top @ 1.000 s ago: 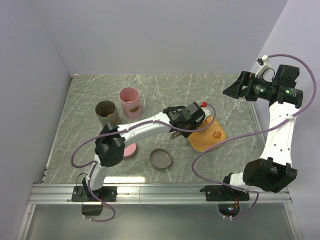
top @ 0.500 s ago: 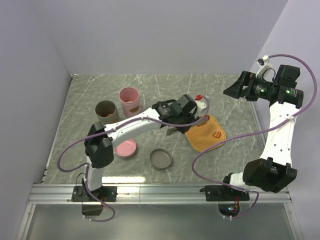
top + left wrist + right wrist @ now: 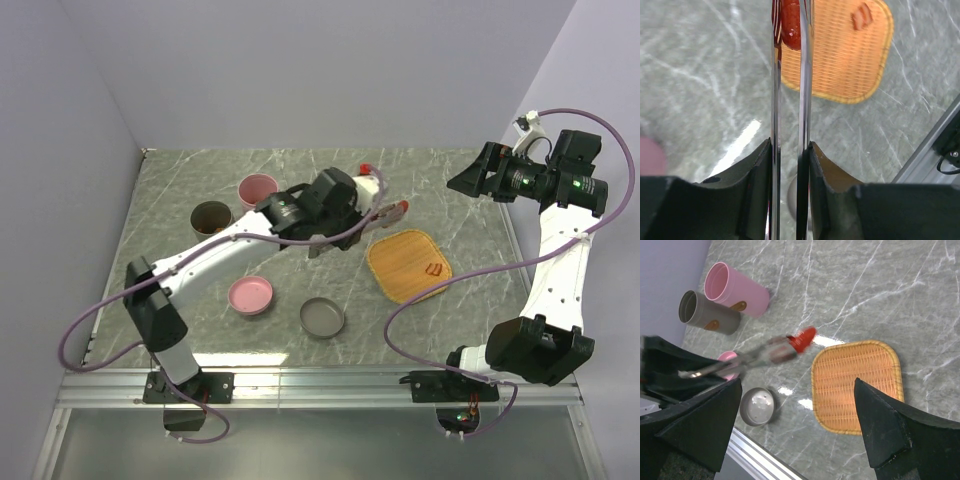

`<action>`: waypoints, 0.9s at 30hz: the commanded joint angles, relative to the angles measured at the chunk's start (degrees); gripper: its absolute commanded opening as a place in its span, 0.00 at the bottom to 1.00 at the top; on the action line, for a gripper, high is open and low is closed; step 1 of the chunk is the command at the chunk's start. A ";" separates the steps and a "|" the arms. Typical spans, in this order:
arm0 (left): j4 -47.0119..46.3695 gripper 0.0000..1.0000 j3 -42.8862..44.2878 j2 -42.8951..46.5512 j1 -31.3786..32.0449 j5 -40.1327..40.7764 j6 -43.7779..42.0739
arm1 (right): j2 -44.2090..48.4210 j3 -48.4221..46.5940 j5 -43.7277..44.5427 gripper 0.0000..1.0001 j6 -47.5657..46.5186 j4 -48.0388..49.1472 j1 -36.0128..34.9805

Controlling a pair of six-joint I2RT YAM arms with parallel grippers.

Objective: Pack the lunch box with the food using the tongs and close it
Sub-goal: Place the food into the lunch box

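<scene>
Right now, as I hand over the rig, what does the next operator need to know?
Left gripper: shut on the tongs, which pinch a red strip in the air beside the orange tray.
Right gripper: jaws open, empty, raised at the right.
One small piece lies on the tray.
Pink container and grey container stand open; contents unseen.
Left: drop the strip in, fetch that piece, close up.
</scene>
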State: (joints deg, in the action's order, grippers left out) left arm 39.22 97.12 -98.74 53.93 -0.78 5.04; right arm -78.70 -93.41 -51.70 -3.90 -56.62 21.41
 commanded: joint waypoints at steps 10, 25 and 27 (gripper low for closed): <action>-3.88 0.00 -9.30 21.63 -17.53 -0.54 -2.93 | 0.65 -0.81 -0.59 1.00 -0.14 0.64 0.30; 1.20 0.00 -28.73 49.69 -36.88 6.74 -9.43 | 0.65 -1.17 -1.21 1.00 -0.32 0.02 0.30; 2.17 0.00 -30.31 51.79 -37.23 8.85 -10.40 | 0.91 -0.99 -1.21 1.00 -0.23 0.19 0.30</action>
State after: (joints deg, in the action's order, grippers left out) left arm 41.69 68.38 -49.30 17.37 3.64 -2.37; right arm -78.70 -93.43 -51.96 -3.95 -56.75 21.41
